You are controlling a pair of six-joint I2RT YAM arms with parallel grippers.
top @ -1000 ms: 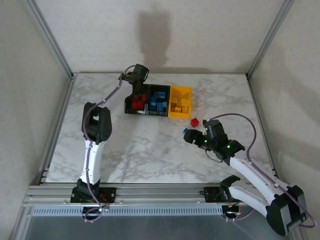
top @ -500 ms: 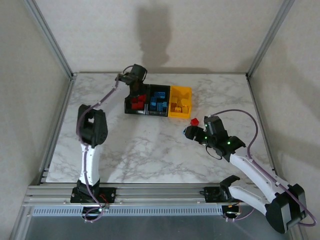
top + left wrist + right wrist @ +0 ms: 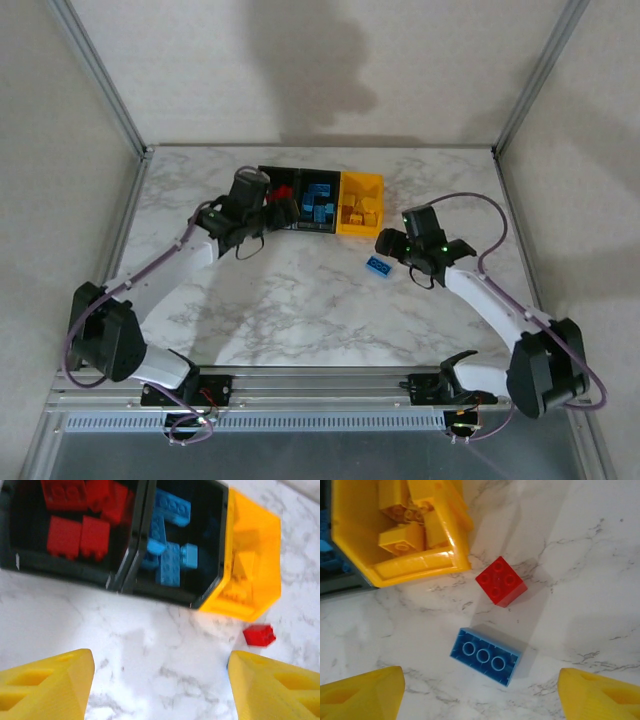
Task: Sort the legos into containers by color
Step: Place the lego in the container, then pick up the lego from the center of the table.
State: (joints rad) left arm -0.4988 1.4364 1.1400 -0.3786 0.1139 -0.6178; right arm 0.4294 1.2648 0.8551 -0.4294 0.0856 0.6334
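Three containers stand in a row at the back. A black bin [image 3: 30, 562] holds red legos [image 3: 80, 537], a second black bin [image 3: 318, 205] holds blue legos [image 3: 170, 560], and a yellow bin [image 3: 360, 205] holds yellow ones [image 3: 402, 537]. On the marble near the yellow bin lie a loose red brick [image 3: 501, 581] and an upturned blue brick [image 3: 486, 656], also seen from above [image 3: 378, 266]. My right gripper [image 3: 480, 697] hangs open above them, the blue brick just ahead of its fingertips. My left gripper [image 3: 160, 690] is open and empty over bare table in front of the black bins.
Metal frame posts [image 3: 100, 75] and beige walls enclose the marble table [image 3: 300, 310]. The left arm [image 3: 150, 275] stretches diagonally across the left half. The right arm [image 3: 490, 300] curves along the right side.
The left gripper opened and drew back from over the far side of the red bin to its near side, the gripper now higher. The right gripper moved toward the yellow bin, over the red brick.
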